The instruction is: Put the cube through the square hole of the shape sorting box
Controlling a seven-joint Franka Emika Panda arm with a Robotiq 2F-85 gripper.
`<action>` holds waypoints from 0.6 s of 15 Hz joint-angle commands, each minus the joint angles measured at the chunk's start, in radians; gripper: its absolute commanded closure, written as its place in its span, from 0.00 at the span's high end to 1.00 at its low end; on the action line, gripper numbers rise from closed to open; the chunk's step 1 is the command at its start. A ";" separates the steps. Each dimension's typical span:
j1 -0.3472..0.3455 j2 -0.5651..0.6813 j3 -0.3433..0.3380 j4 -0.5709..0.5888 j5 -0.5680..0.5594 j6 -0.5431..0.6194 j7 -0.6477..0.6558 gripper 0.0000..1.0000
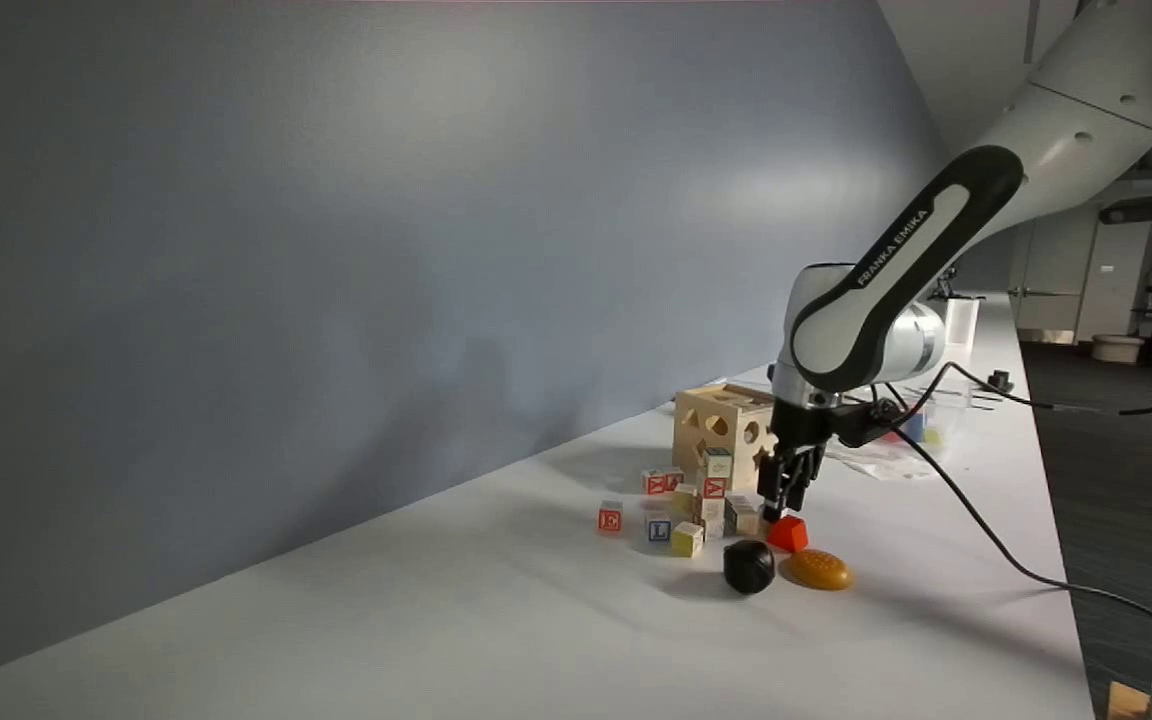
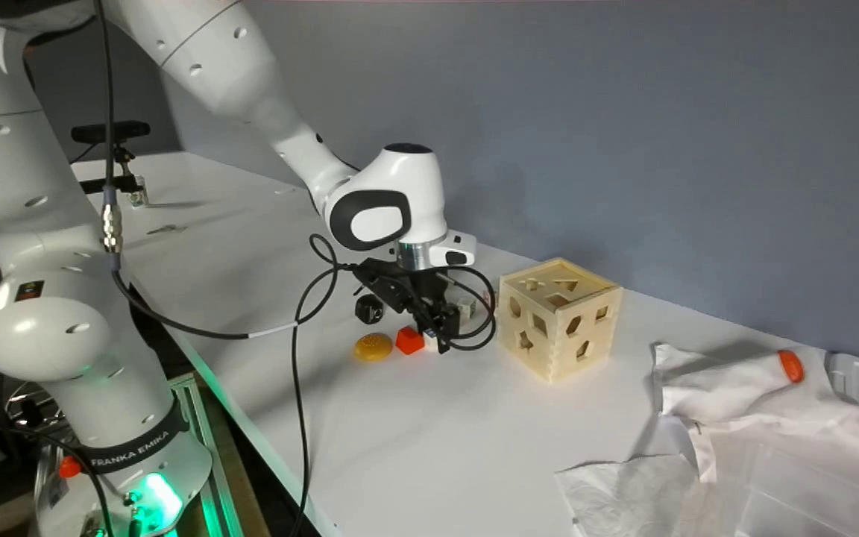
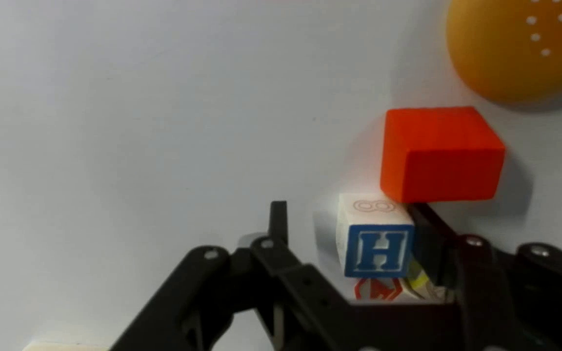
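The shape sorting box (image 1: 704,440) is a light tan wooden cube with dark cutouts; in an exterior view (image 2: 556,362) it stands beside my gripper. I cannot tell for sure which cutout is the square hole. My gripper (image 3: 349,212) points down at the table and is open. A small white cube (image 3: 378,251) with a blue H face sits between its fingers. The right finger is close against the cube; a gap shows at the left finger. In both exterior views the gripper (image 1: 784,505) (image 2: 437,339) mostly hides this cube.
A red block (image 3: 442,153) touches or nearly touches the H cube and right finger. An orange bun-shaped piece (image 1: 818,569) and black round object (image 1: 748,567) lie nearby. Several letter blocks (image 1: 658,527), some stacked (image 1: 714,487), stand before the box. A cable (image 2: 299,418) loops around the gripper.
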 commanded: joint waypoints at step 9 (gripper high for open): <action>-0.020 0.012 0.006 0.005 0.021 0.043 0.008 0.17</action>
